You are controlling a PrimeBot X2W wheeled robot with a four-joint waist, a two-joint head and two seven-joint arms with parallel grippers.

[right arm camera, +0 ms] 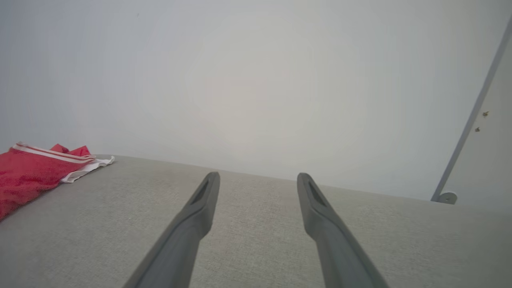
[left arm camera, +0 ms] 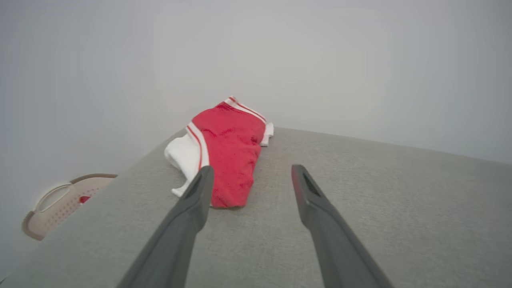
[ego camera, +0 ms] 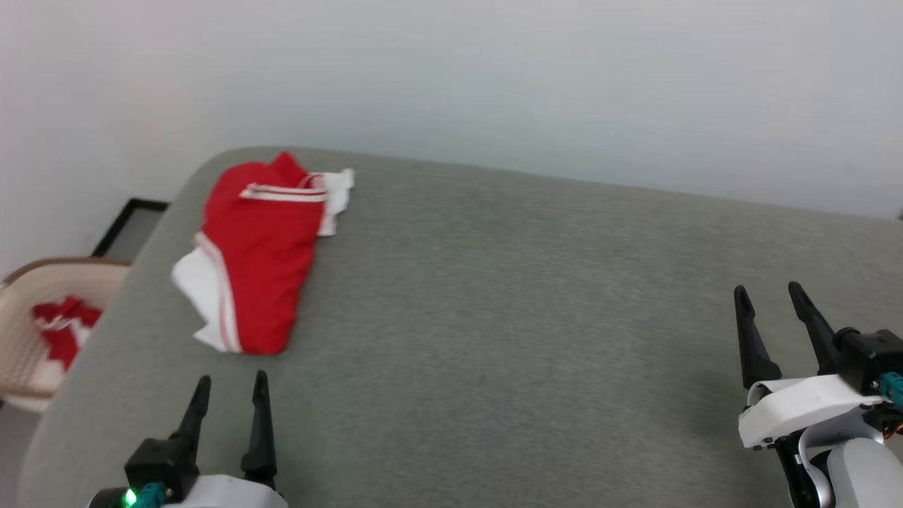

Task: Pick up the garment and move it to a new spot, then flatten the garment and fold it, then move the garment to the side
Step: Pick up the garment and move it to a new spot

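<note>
On the grey surface lies one garment, while two tools, left tool and right tool, gape empty.

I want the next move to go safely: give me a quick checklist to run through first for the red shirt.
1. Left gripper open, empty: ok.
2. Right gripper open, empty: ok.
3. Red shirt with white sleeves and striped trim lies wholly on the grey padded surface: ok.
4. Shirt folded neatly: not ok, edges uneven.
5. Beige perforated basket beside the surface, clear of both arms: ok.
</note>
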